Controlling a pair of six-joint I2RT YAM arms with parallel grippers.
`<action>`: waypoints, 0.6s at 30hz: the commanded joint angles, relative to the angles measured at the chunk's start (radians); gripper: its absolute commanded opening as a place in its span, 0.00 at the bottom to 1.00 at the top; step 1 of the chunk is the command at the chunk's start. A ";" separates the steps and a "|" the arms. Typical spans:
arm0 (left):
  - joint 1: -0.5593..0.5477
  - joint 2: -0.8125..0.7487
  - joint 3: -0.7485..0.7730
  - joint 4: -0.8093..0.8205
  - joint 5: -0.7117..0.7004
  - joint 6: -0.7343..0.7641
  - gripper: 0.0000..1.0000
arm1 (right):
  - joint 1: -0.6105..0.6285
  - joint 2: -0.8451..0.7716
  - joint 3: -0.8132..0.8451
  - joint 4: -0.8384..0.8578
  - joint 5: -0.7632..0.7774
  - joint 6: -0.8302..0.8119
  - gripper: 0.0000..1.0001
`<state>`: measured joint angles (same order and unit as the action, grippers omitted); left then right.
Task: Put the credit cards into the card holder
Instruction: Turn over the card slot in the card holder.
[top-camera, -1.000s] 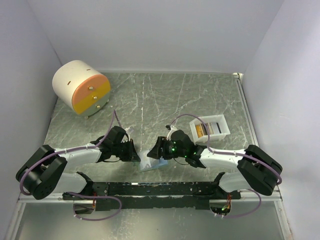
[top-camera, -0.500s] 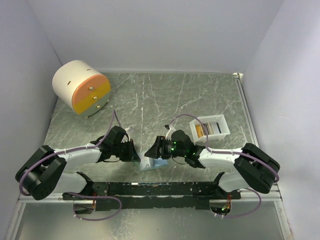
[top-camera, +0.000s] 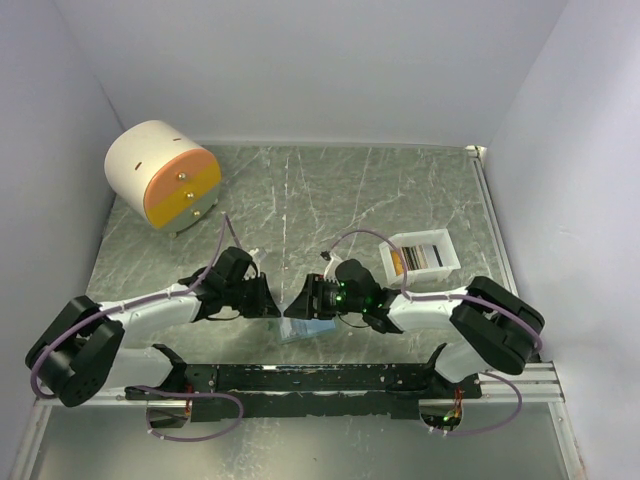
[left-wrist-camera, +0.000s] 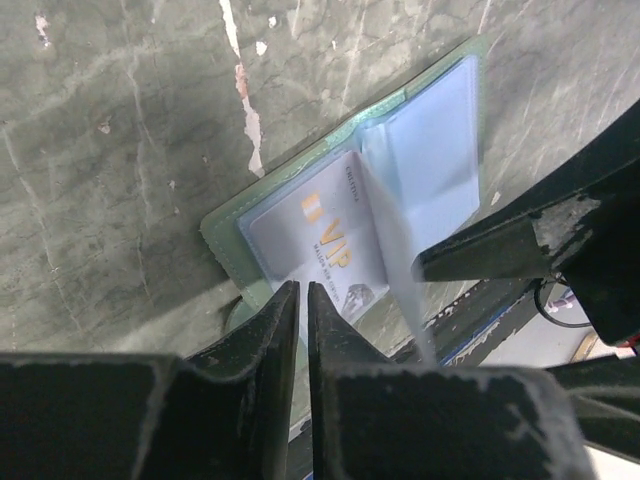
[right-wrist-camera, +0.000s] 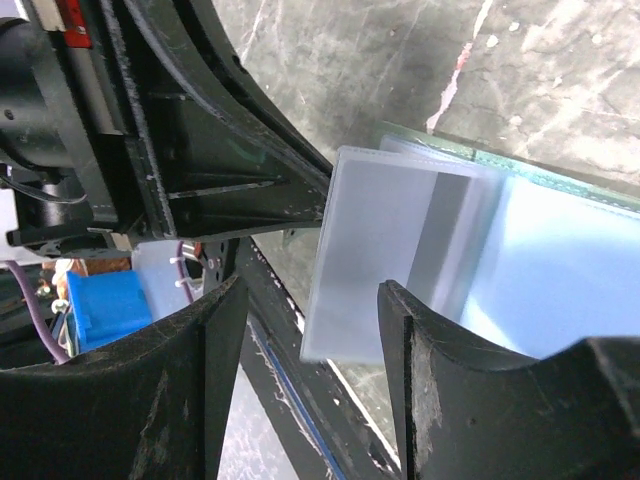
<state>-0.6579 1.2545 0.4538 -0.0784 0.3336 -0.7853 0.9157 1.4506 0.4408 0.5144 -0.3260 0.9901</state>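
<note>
Top external view has your card holder (top-camera: 298, 330) lying open on the worktop (top-camera: 330, 190) right by the near edge, pale blue inside facing up, smack between the two arms. Your left end effector (top-camera: 268, 303) comes at it from the left and your right end effector (top-camera: 306, 300) from the right, tips close together over it.

Left wrist cam: the left jaws are squeezed down to a thin slit, tips sitting at the near edge of the holder. Honestly can't tell if they're pinching anything. A VIP card (left-wrist-camera: 335, 250) with gold lettering is already sitting in a pocket there. Just beside it a see-through pocket leaf (left-wrist-camera: 400, 255) stands up off the holder, and a right finger looks to be touching it.

Right wrist cam shows your right jaws roughly half spread with that leaf between them, and it doesn't look clamped.

The other credit cards (top-camera: 412, 258) are in the small white tray (top-camera: 450, 255) off to the right, well apart from the holder. The round cream-and-orange drawer cabinet (top-camera: 160, 172) sits in the far left corner
</note>
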 joint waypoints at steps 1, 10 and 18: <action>-0.003 0.020 0.007 -0.001 -0.015 0.001 0.19 | 0.010 0.017 0.042 0.038 -0.024 -0.005 0.55; -0.003 -0.061 0.056 -0.108 -0.101 -0.006 0.24 | 0.012 0.004 0.078 -0.066 0.023 -0.068 0.55; -0.002 -0.166 0.100 -0.167 -0.097 0.024 0.41 | 0.003 -0.089 0.264 -0.519 0.284 -0.306 0.56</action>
<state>-0.6579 1.1362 0.5079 -0.1955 0.2489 -0.7868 0.9241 1.4178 0.6010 0.2584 -0.2249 0.8417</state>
